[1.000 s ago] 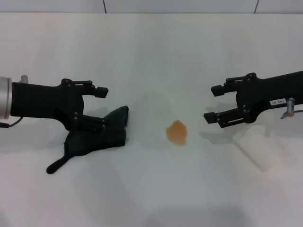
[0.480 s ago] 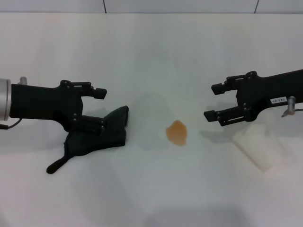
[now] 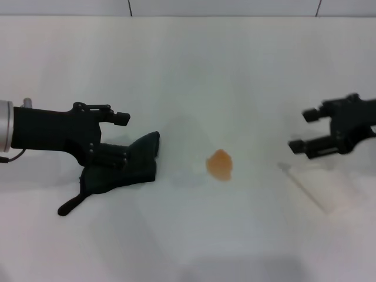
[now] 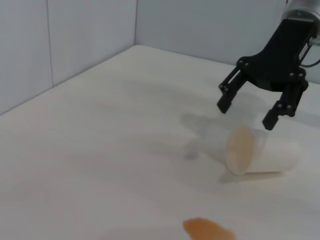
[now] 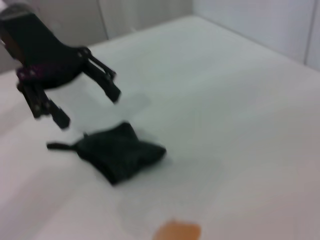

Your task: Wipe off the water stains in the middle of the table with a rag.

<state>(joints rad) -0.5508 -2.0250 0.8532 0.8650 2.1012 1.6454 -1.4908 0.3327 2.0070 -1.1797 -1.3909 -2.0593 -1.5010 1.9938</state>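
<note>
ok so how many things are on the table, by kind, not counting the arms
rag: 1
paper cup, lying on its side: 1
water stains, one orange blotch: 1
total: 3

The head view looks forward and down from above onto the table [image 3: 194, 70], taking in both arms at once — the widest view. The left wrist view sits low near the surface, facing across toward the right gripper [image 4: 255, 102] and a tipped paper cup [image 4: 260, 151]. The right wrist view faces the opposite way toward the left gripper [image 5: 87, 107] and the rag [image 5: 117, 152]. All three share the water stains [image 3: 220, 165] — at the frame edge in both wrist views.
</note>
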